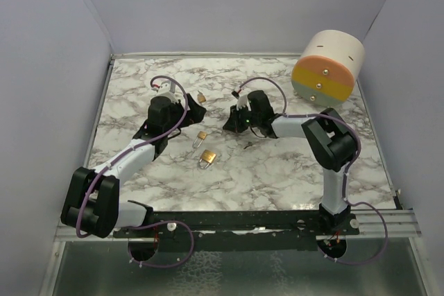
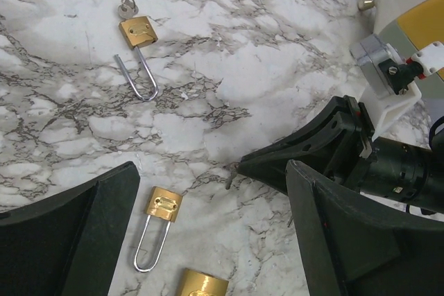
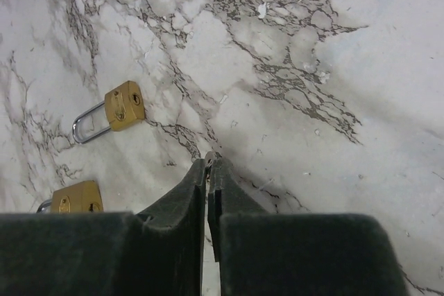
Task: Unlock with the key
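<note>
Three brass padlocks lie on the marble table. The far one [image 2: 137,32] has a key [image 2: 123,6] in its body and shows in the top view [image 1: 201,95]. The middle one [image 2: 164,204] [image 3: 123,105] [image 1: 201,136] lies shackle toward me. The near one [image 2: 201,285] [image 3: 75,197] [image 1: 207,159] is partly cut off. My right gripper [image 3: 209,161] [image 1: 231,124] is shut on a small key [image 3: 210,155], whose tip [image 2: 229,179] pokes down to the marble, right of the middle padlock. My left gripper [image 2: 211,168] [image 1: 182,107] is open and empty above the middle padlock.
A cream cylinder with an orange and green face [image 1: 326,67] lies at the back right. The table's walls close in on the left, back and right. The two grippers are close together mid-table. The right arm's wrist [image 2: 395,164] shows in the left wrist view.
</note>
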{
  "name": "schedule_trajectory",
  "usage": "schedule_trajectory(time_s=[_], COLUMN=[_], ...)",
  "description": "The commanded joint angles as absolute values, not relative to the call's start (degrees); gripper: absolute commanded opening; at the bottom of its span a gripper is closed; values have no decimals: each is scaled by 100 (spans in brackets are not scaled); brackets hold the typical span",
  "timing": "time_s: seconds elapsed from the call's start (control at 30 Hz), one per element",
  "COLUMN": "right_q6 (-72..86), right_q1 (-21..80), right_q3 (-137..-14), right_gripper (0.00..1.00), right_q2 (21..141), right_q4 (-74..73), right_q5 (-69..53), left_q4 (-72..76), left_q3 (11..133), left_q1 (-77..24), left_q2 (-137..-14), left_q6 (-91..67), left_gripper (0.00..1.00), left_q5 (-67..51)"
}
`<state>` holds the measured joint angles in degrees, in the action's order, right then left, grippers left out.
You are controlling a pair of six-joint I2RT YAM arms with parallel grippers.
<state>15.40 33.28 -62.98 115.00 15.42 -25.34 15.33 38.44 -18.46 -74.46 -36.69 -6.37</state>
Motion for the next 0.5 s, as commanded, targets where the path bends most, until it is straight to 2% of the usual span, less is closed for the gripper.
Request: schedule_trajectory(time_s=[0.0,0.47], right_q6=[2071,3337], right_q1=[3257,2849], right_q3=[-6086,-5440], right_gripper=[1,1], right_q2=[11108,10381], right_q4=[2158,3179], right_q5=[-2597,-2775], left_q4=[1984,2486], left_q3=[3838,3872], left_q1=[-1850,-2013], left_q2=[-7483,-7860], left_q6=[-3692,-3753], left_gripper=[89,85], left_q5=[-974,-1185])
